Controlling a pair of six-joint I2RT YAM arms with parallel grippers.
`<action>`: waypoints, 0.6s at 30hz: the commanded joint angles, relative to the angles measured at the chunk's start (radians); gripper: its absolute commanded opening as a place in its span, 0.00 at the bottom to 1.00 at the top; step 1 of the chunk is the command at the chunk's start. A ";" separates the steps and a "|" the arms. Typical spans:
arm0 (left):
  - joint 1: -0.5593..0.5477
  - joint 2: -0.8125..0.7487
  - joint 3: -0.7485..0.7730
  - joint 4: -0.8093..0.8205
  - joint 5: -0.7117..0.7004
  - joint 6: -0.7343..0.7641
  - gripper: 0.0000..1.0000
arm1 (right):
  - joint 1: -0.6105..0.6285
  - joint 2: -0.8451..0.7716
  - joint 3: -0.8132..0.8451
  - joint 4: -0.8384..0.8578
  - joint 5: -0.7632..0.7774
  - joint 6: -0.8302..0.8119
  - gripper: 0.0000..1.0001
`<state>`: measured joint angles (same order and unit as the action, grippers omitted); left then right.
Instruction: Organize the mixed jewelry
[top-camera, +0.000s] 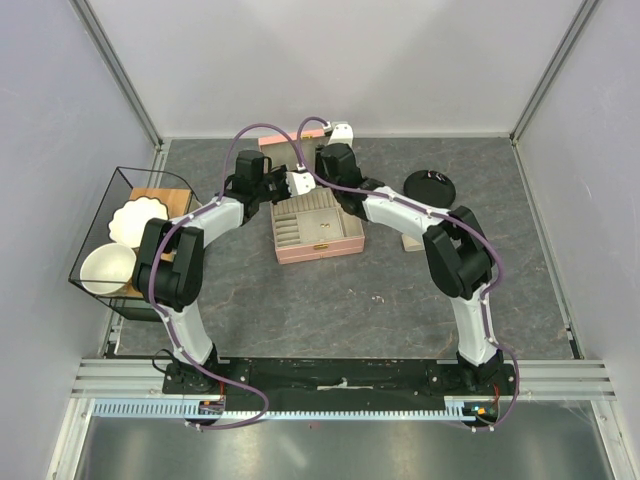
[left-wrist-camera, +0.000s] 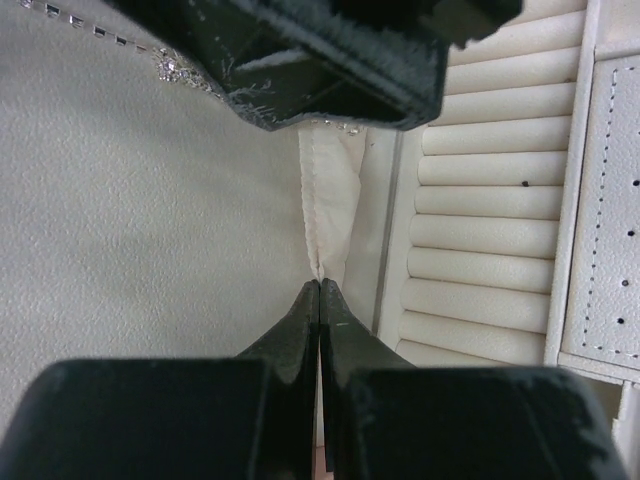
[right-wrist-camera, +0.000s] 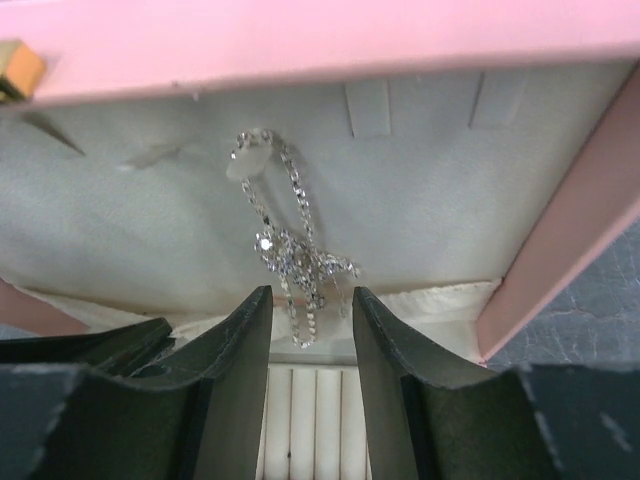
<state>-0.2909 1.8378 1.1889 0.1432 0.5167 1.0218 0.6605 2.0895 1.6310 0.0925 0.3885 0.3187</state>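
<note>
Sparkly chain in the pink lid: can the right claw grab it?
Probably yes. The sparkly chain hangs on the pink lid right before the open right claw, its end between the fingers, nothing blocking.

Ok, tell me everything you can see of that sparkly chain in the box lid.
The chain is fine, silvery and glittering. Its top loops over a small clear tab on the lid's pale lining. Midway it bunches into a knot, and its tail dangles between the fingers of the open right gripper, apparently untouched.

- An open pink jewelry box (top-camera: 320, 252) sits mid-table.
- A round black disc (top-camera: 428, 186) lies to its right.
- A wire basket (top-camera: 150, 172) at the left holds a white bowl (top-camera: 106, 269), a scalloped plate (top-camera: 138, 220) and a wooden board (top-camera: 170, 202).
</note>
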 joint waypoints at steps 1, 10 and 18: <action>-0.017 -0.051 -0.014 -0.001 0.094 -0.048 0.01 | -0.002 0.026 0.064 0.044 -0.013 0.014 0.45; -0.019 -0.063 -0.020 -0.002 0.106 -0.055 0.02 | -0.002 0.047 0.064 0.062 -0.013 0.023 0.44; -0.019 -0.058 -0.012 -0.005 0.112 -0.054 0.02 | -0.002 0.053 0.078 0.069 -0.011 0.031 0.23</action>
<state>-0.2909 1.8206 1.1728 0.1352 0.5266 1.0142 0.6609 2.1277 1.6550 0.1116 0.3809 0.3286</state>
